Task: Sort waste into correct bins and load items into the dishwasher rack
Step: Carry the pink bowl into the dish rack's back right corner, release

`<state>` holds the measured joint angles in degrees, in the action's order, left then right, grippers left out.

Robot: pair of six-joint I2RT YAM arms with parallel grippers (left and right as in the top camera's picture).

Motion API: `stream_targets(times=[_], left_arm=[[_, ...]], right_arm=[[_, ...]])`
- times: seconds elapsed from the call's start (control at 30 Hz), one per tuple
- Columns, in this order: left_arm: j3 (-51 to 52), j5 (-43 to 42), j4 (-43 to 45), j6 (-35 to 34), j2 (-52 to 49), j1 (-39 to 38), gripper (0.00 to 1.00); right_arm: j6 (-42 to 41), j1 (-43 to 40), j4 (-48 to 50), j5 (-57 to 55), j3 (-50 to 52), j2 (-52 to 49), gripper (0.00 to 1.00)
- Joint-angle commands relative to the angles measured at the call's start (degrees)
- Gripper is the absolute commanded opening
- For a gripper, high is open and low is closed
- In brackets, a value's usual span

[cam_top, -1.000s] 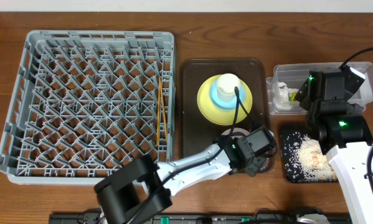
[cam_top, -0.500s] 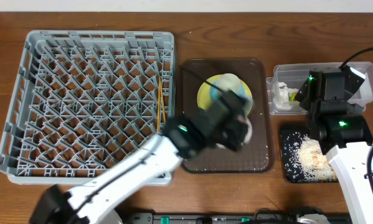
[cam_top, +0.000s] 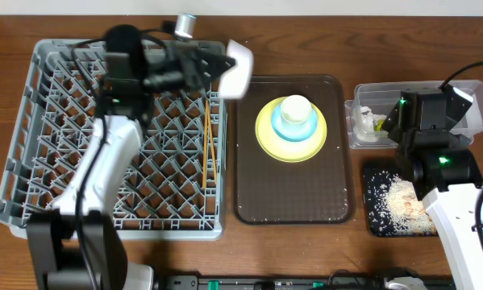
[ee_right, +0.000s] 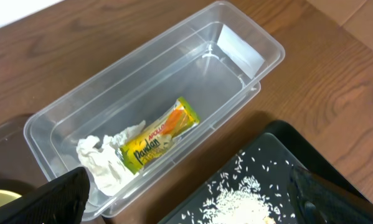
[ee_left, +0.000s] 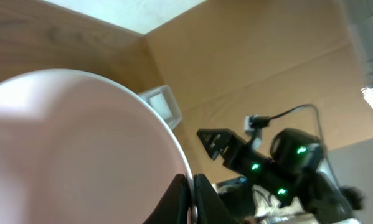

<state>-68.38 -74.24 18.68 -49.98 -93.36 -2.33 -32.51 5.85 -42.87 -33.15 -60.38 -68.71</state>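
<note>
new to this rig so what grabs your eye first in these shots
The left hand holds a white bowl by its rim above the far right corner of the big grey rack. Mid-table, a white cup stands in a light blue dish on a yellow plate on the brown tray. At right, a clear tub holds a wrapper and napkin.

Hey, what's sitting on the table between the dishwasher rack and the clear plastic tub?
In the overhead view, the brown serving tray lies between dishwasher rack and clear tub, carrying the yellow plate, blue dish and white cup.
</note>
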Motion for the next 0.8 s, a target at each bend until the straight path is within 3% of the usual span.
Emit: stream_targets(times=[0.0,0.17,0.5,0.6,0.7,0.77], left_arm=[[-0.2,-9.84,6.73,-14.97,-4.85,3.96,0.13],[-0.2,-10.23,17.94,-24.65,-13.16,7.54,0.14],[-0.22,-8.41,27.45,-35.5,-21.77,8.81,0.14],[-1.03,-8.24,32.74,-38.53,-21.73,9.27,0.17],[-2.19,-8.7,41.03,-43.15,-21.16,9.64,0.29],[-3.1,-8.92,46.97,-47.45,-20.22,9.84,0.32]], right_arm=[[-0.87,-0.2,-0.07,-0.85,-0.59,0.44,0.99],[-0.87,-0.2,-0.07,-0.85,-0.59,0.44,0.99],[-0.87,-0.2,-0.07,-0.83,-0.59,0.44,0.99],[-0.87,-0.2,-0.07,-0.85,-0.59,0.44,0.99],[-0.87,-0.2,-0.07,-0.85,-0.57,0.44,0.99],[-0.87,-0.2,-0.07,-0.85,-0.59,0.44,0.99]])
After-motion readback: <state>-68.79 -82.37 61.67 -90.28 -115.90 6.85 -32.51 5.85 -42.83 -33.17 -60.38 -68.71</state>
